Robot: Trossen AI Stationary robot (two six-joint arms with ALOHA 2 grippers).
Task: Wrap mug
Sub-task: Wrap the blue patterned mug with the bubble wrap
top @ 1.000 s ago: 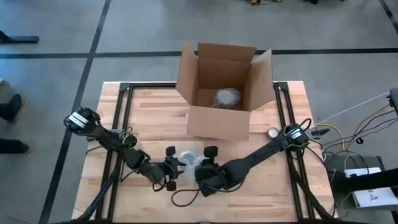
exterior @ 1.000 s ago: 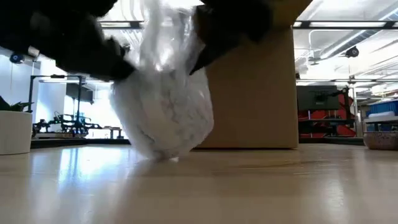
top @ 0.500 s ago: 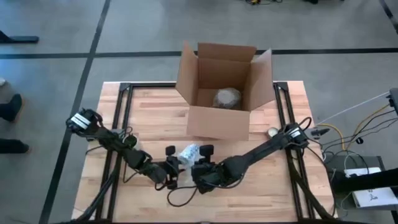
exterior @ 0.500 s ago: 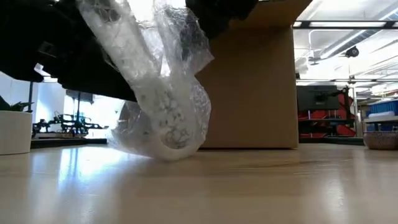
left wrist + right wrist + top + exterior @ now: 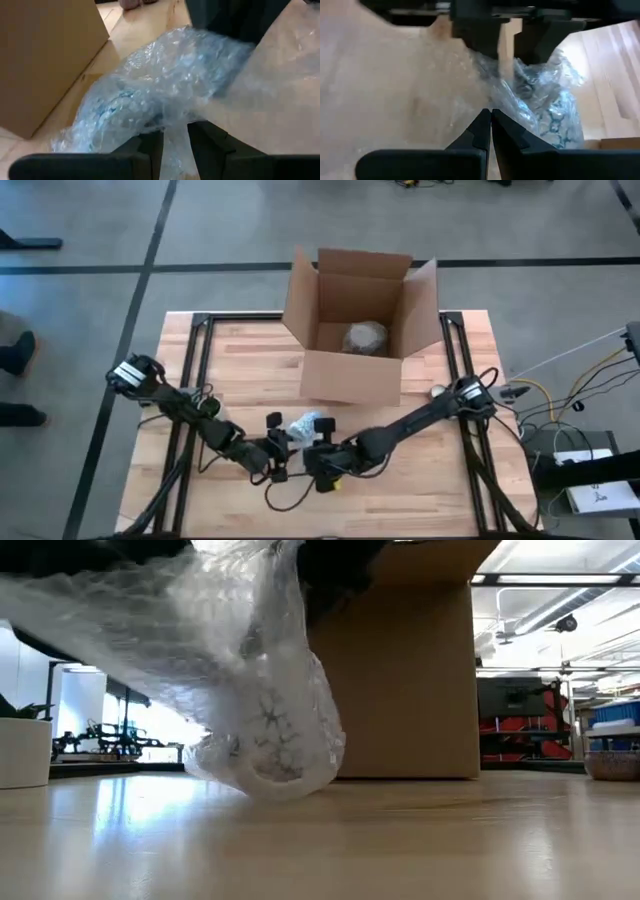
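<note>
Two robot arms work a mug (image 5: 268, 736) into bubble wrap (image 5: 303, 425) at the near middle of the table (image 5: 240, 370), just in front of an open box (image 5: 355, 320) that already holds one wrapped bundle (image 5: 364, 337). The mug, patterned white, lies low on the wood inside the clear film, its body showing through the bubbles. The left gripper (image 5: 175, 145) pinches a narrow tail of wrap between nearly closed fingers. The right gripper (image 5: 491, 125) has its fingers pressed together on another fold of the film, right beside the left one.

The step looks like drawing the loose sheet over and around the mug. It would go best if both grips stay firm on film alone while the sheet is pulled taut across the mug, letting the mug roll rather than drag. A slack pull would likely leave the far end uncovered; too hard a tug could slip the film free.
</note>
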